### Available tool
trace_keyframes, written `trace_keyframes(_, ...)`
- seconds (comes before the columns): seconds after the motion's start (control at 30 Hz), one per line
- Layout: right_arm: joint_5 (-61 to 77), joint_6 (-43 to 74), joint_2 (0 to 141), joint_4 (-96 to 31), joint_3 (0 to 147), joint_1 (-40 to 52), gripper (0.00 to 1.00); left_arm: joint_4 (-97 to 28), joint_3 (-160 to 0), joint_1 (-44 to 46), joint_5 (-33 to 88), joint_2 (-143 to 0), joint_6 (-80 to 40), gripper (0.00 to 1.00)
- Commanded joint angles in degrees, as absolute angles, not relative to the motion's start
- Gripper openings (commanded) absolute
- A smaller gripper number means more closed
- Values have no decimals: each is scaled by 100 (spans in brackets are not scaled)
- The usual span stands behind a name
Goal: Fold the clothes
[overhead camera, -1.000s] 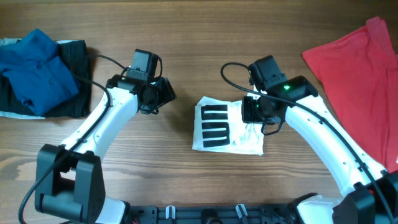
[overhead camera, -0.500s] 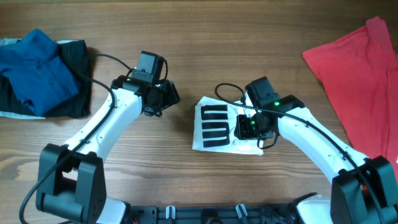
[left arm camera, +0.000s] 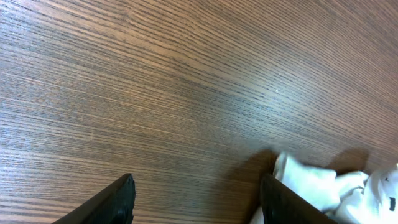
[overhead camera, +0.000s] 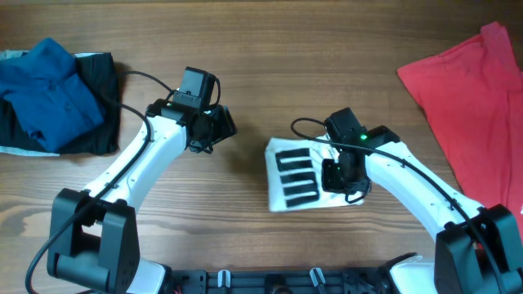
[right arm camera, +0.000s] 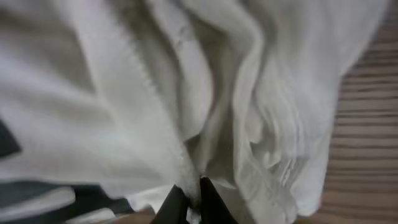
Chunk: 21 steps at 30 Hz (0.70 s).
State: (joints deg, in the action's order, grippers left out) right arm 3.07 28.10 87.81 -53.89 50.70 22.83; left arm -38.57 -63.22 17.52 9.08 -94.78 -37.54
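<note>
Overhead, my right gripper [overhead camera: 337, 175] pinches the folded white T-shirt [overhead camera: 296, 173] tight; my left gripper [overhead camera: 222, 126] hangs with jaws apart over the wooden table [overhead camera: 261, 49].

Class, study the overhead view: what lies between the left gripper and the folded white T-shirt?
Only bare wooden table. The overhead view shows nothing else between the left gripper and the white T-shirt.
</note>
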Motion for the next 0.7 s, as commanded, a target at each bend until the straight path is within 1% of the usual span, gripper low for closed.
trace_keyframes(0.0, -1050, 3758, 8764, -5374, 5046, 2281, 8, -3874, -6344, 1758, 952, -9382, -3636, 64)
trace_keyframes(0.07, -1234, 3769, 8766, -5297, 5046, 2281, 9, -3909, -6344, 1758, 952, -9382, -3636, 64)
trace_keyframes(0.13, -1253, 3913, 8764, -5253, 5046, 2281, 8, -3964, -6344, 1758, 954, -9382, -3636, 64)
trace_keyframes(0.23, -1553, 4418, 8755, -5286, 5046, 2279, 6, -3959, -6344, 1765, 956, -9380, -3618, 63)
trace_keyframes(0.3, -1728, 4713, 8753, -5290, 5046, 2263, 8, -3916, -6344, 1804, 969, -9380, -3618, 64)
trace_keyframes(0.37, -1894, 4703, 8753, -5188, 5046, 2211, 9, -3754, -6344, 1881, 1151, -9380, -3616, 64)
trace_keyframes(0.4, -2152, 4692, 8753, -5118, 5046, 2167, 10, -3354, -6344, 2040, 1509, -9380, -3465, 66)
trace_keyframes(0.5, -2246, 4751, 8753, -5111, 5046, 2167, 14, -3009, -6344, 2272, 1743, -9386, -3461, 70)
trace_keyframes(0.67, -2257, 5319, 8753, -5140, 5046, 2119, 15, -2644, -6344, 2724, 2086, -9590, -3190, 72)
